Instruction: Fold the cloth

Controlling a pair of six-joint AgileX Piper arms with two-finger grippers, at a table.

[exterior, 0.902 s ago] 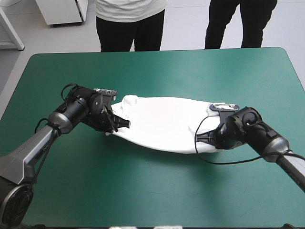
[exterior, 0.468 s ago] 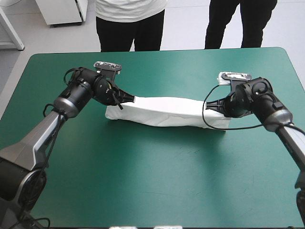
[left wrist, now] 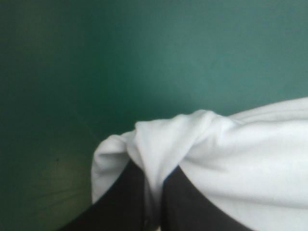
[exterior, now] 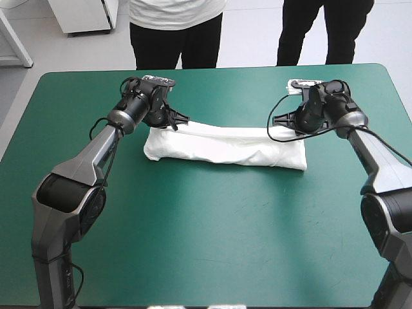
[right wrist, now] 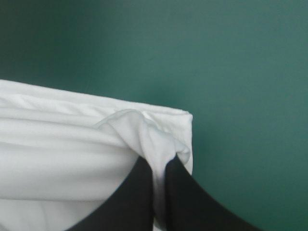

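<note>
The left gripper (exterior: 175, 122) sits at the T-shirt's (exterior: 225, 147) left end, on its far long edge. In the left wrist view its black fingers (left wrist: 130, 192) are pinched all but together with a thick pleat of white cloth (left wrist: 240, 154) squeezed between them, so it is clamped on the shirt. Earlier this gripper was nearer the robot, holding up one end of a much wider drape. It has since swung over the shirt towards the far side.

The T-shirt now lies as one long, narrow band on the teal-green cover (exterior: 206, 244), running left to right between the two grippers. Its near edge is flat on the table and its far edge is raised where it is held. Just before, the band sagged in mid-air. Now most of it appears to rest on the table, with layers stacked along its length.

The right gripper (exterior: 275, 125) is at the shirt's right end, also on the far long edge, and has travelled the same way as its partner. The right wrist view shows its fingers (right wrist: 137, 192) nearly shut on a tuck of fabric just inside the squared-off corner (right wrist: 185, 125) of the band.

I judge that the lengthwise fold is still under way. What remains is probably to lay the held edge down, let go at both ends without dragging the top layer, then fold the band across its length into a compact bundle.
</note>
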